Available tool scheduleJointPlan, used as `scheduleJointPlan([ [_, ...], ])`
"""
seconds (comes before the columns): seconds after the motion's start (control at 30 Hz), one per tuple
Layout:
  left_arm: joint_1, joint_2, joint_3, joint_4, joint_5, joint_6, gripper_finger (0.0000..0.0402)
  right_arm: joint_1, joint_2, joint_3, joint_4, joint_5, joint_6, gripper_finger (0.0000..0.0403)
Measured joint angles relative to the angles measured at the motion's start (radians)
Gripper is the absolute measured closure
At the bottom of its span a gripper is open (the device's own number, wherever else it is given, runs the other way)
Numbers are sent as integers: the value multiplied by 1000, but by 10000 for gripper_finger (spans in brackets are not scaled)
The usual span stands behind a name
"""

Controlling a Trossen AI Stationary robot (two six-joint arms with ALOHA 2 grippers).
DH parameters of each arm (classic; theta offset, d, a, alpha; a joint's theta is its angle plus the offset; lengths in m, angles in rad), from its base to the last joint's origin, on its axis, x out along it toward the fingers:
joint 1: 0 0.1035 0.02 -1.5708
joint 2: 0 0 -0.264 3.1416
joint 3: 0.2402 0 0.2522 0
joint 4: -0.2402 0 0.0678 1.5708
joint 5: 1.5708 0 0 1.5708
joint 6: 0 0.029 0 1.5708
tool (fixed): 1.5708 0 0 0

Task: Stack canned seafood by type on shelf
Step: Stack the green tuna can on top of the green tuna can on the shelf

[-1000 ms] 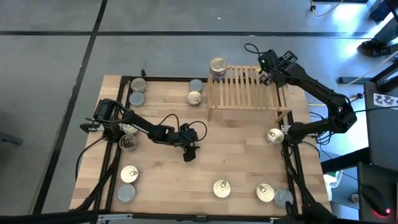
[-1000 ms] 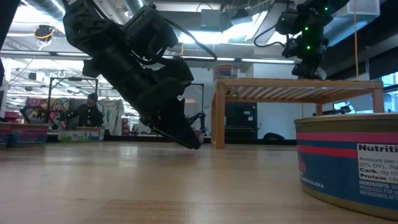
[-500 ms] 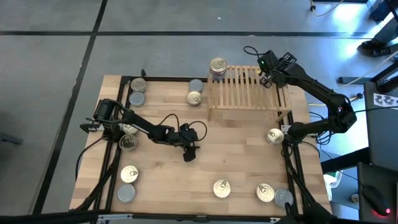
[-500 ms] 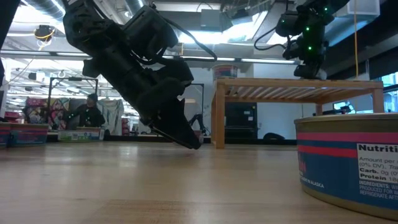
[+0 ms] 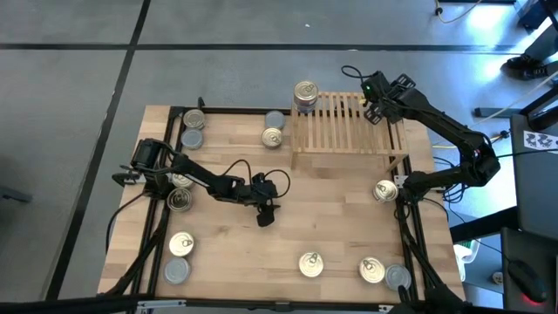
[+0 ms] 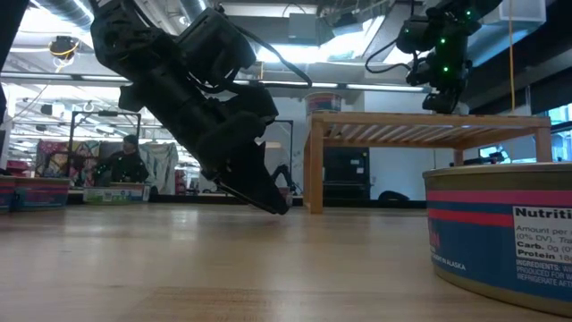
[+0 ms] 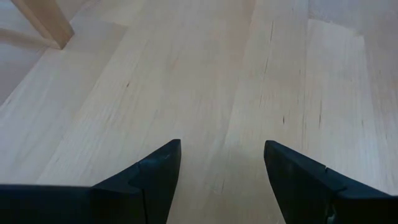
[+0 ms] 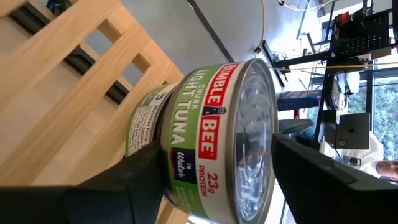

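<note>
Desk [image 5: 340,218]: wooden, tins scattered along its edges. Shelf [image 5: 349,131]: slatted rack at the far side of the desk. At its far right corner stands a green-labelled tuna can [image 8: 205,137] on another can. Right gripper [image 5: 377,106] is poised at this stack, fingers spread to either side of the top can, clear of its sides. Left gripper [image 5: 264,214] is low over bare desk mid-surface, fingers wide apart, empty, no tin near it.

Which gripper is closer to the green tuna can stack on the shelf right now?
Right. The right gripper is at the shelf, its fingers either side of the green tuna can stack. The left gripper hovers over bare tabletop, well away.
</note>
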Motion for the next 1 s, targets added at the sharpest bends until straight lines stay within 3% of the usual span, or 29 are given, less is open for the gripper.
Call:
scheduleJointPlan([
  [0.6, 0, 0, 0, 0, 0, 21, 173, 2, -2, 0, -12, 10, -115, 132],
  [1.0, 0, 0, 0, 0, 0, 29, 172, 96, -2, -1, -21, 81, -219, 132],
])
